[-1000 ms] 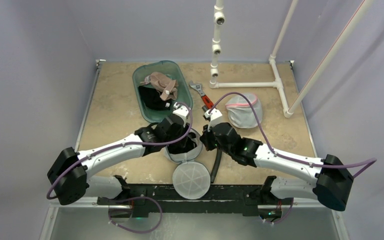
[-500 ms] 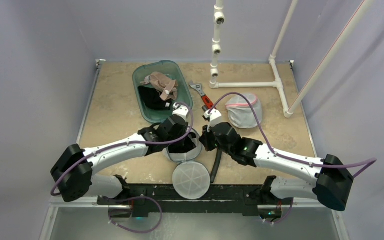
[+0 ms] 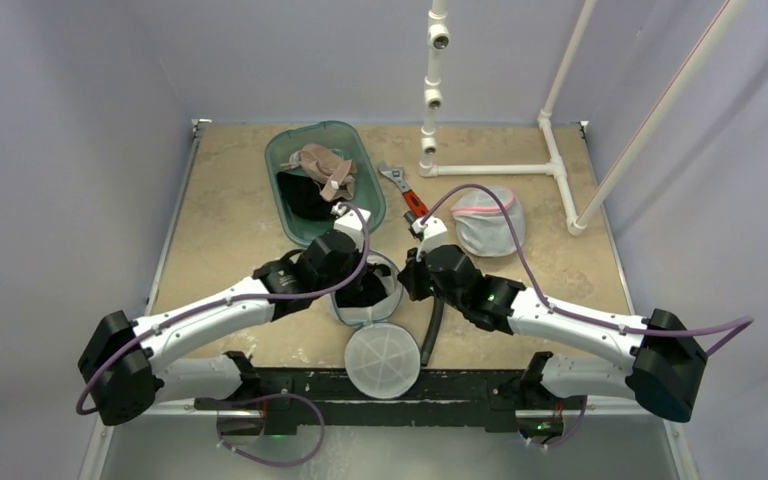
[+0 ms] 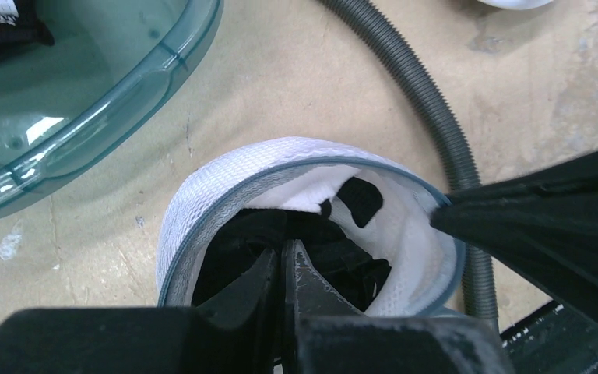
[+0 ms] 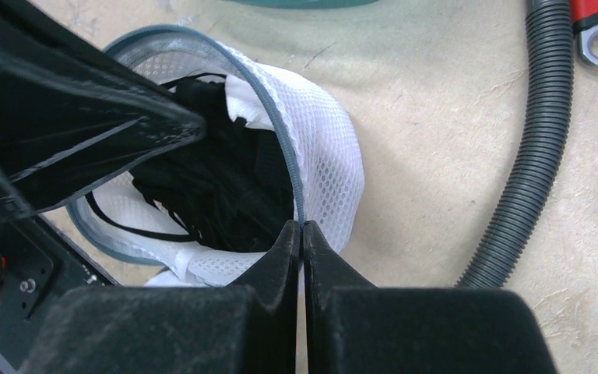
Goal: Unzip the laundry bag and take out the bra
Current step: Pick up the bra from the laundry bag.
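Note:
The white mesh laundry bag [image 3: 392, 296] stands open in front of both arms, its grey zip rim [image 4: 202, 204] forming a wide ring. Inside lies the black bra [image 4: 350, 261], also seen in the right wrist view as a dark heap with thin straps [image 5: 218, 187]. My left gripper [image 4: 284, 248] reaches down into the bag's mouth [image 3: 360, 287] and is shut with its tips pinched in the bra's black fabric. My right gripper [image 5: 302, 226] is shut on the bag's rim [image 5: 292, 164] at its right side [image 3: 407, 280].
A teal tub [image 3: 282, 190] with clothes sits just behind the bag. A grey ribbed hose [image 3: 432, 330] runs along the bag's right. A round white mesh lid [image 3: 383, 362] lies at the front edge. A second mesh bag [image 3: 488, 225], a red-handled wrench [image 3: 412, 203] and a PVC frame [image 3: 490, 168] stand behind.
My left gripper has closed from half open to shut inside the bag, and the left arm's elbow has swung out to the left. The right arm has not moved.

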Motion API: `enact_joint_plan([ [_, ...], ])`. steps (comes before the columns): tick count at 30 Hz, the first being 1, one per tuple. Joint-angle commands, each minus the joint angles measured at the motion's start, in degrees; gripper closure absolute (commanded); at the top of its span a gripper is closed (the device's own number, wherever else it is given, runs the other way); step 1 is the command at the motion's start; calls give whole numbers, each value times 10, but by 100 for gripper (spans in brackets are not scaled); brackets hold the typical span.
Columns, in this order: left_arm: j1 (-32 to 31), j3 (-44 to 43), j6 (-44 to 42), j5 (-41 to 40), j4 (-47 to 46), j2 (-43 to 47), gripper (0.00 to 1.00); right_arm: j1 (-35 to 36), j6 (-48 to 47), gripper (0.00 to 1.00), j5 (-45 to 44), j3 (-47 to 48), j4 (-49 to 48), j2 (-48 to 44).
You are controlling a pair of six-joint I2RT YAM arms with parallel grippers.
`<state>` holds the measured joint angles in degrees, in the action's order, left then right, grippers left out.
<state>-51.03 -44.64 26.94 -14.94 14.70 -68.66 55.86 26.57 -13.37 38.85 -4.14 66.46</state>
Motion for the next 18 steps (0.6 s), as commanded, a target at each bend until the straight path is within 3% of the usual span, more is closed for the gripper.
enact_joint_plan([
  [1, 2, -15, -31, 25, 6, 44, 100, -2, 31, 100, -29, -8, -31, -12],
  [16, 2, -84, -41, 83, 45, 108, 100, -4, 38, 100, -54, -12, -27, -12],
  [18, 2, -91, -40, 90, 45, 113, 100, -4, 39, 95, -55, -14, -28, -17],
])
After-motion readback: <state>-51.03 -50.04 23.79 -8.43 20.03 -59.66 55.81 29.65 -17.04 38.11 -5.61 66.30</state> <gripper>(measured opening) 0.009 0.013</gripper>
